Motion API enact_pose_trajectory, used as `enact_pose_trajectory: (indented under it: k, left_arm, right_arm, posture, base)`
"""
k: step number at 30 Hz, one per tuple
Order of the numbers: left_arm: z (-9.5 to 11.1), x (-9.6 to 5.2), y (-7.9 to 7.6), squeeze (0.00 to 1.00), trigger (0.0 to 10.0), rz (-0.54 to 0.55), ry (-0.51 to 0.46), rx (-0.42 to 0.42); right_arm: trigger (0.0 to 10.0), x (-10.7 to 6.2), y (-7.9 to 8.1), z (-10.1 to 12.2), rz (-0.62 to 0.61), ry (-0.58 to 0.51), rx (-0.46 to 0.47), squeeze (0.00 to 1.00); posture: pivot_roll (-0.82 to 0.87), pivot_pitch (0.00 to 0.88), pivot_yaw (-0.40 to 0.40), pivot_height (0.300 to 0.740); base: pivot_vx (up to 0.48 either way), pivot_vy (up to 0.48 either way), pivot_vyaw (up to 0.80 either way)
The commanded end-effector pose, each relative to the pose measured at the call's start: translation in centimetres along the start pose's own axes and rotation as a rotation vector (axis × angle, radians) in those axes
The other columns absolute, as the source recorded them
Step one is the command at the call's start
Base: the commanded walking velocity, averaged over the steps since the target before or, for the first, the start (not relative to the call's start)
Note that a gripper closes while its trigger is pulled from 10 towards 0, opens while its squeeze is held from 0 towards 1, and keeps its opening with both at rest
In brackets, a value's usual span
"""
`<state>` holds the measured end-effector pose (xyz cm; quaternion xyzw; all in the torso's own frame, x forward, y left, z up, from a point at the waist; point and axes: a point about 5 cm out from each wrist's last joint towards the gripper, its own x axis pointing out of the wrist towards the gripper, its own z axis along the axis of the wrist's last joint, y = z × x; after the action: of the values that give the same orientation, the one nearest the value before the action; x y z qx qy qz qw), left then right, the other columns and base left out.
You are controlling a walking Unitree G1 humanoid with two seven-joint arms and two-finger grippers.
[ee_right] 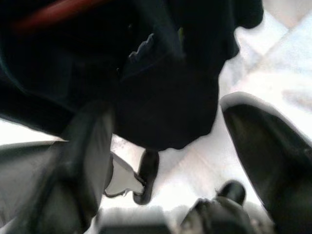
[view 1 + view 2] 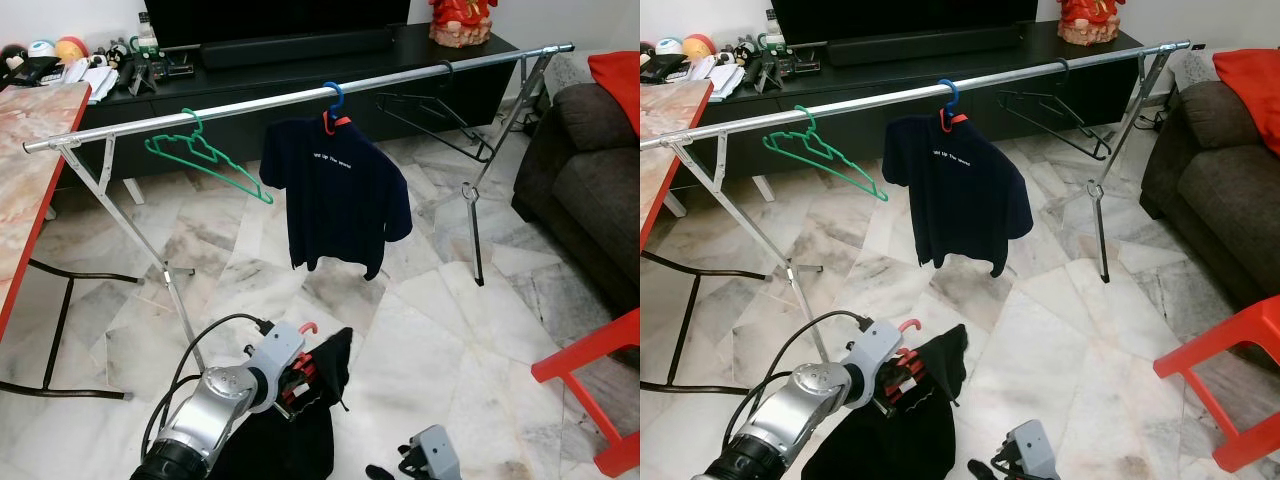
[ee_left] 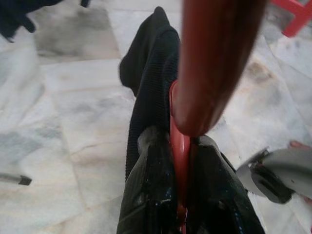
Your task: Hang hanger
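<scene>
My left gripper (image 2: 297,379) is low over the floor, shut on a red hanger (image 2: 308,329) whose hook points up. A black garment (image 2: 300,425) hangs from that hanger and drapes below it. In the left wrist view the black fingers (image 3: 151,185) pinch the red hanger (image 3: 179,146) with the black cloth (image 3: 148,83) beyond. My right gripper (image 2: 402,467) sits at the bottom edge, open, with the black garment (image 1: 165,97) just ahead of its spread fingers (image 1: 83,161). The silver clothes rail (image 2: 240,104) spans the room ahead.
On the rail hang a green hanger (image 2: 205,160), a navy T-shirt (image 2: 335,195) on a blue hanger and a black hanger (image 2: 430,115). A red-topped table (image 2: 30,170) stands left, a dark sofa (image 2: 590,170) and red stool (image 2: 600,370) right, and a TV cabinet (image 2: 440,60) behind.
</scene>
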<state>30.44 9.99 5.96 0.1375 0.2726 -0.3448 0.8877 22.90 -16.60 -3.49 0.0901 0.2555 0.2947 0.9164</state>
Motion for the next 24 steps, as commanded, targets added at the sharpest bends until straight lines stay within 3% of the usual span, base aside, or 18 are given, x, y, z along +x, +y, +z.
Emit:
enact_pose_trajectory:
  k: [1,2,5,11,15,19,20,24]
  left_arm:
    - [0.4,0.0,-0.4,0.00,10.0,-0.031,0.010,0.028]
    - [0.5,0.0,-0.5,0.00,10.0,-0.042,0.011,0.034]
    - [1.2,-0.1,-1.0,0.00,10.0,-0.101,0.003,0.047]
    - [2.6,-0.1,-1.0,0.00,10.0,-0.138,-0.026,0.047]
    - [5.3,0.5,-1.0,0.00,10.0,-0.167,-0.101,0.011]
    - [6.4,0.7,-1.2,0.00,10.0,-0.178,-0.137,0.003]
    - [7.7,0.8,-1.2,0.00,10.0,-0.183,-0.172,0.008]
    - [9.0,0.6,-1.6,0.00,10.0,-0.228,-0.208,0.031]
  right_arm:
    - [10.0,0.6,-0.9,5.3,0.058,-0.202,-0.075,0.00]
    - [10.0,0.7,-0.9,6.3,0.087,-0.241,-0.088,0.00]
    - [10.0,0.6,-0.8,6.4,0.075,-0.272,-0.090,0.00]
    - [10.0,0.8,-0.5,6.3,0.109,-0.254,-0.092,0.00]
    - [10.0,0.9,-0.4,6.1,0.220,-0.078,-0.198,0.00]
    - [10.0,0.7,-0.7,6.3,0.179,-0.072,-0.237,0.00]
    - [10.0,0.6,-0.9,6.6,0.132,-0.112,-0.237,0.00]
    - [10.0,0.4,-1.3,7.1,0.055,-0.191,-0.226,0.00]
  posture:
    - [-0.11,0.130,0.015,0.740]
    - [-0.11,0.127,0.018,0.740]
    - [-0.11,0.123,0.022,0.740]
    - [-0.11,0.108,0.032,0.740]
    - [-0.11,0.091,0.038,0.740]
    - [-0.11,0.082,0.041,0.740]
    - [-0.12,0.076,0.041,0.740]
    - [-0.12,0.074,0.041,0.740]
  base:
    - [0.000,0.000,0.00]
    - [0.000,0.000,0.00]
    - [0.000,0.000,0.00]
    - [0.000,0.000,0.00]
    - [0.000,0.000,0.00]
    - [0.000,0.000,0.00]
    - [0.000,0.000,0.00]
    - [0.000,0.000,0.00]
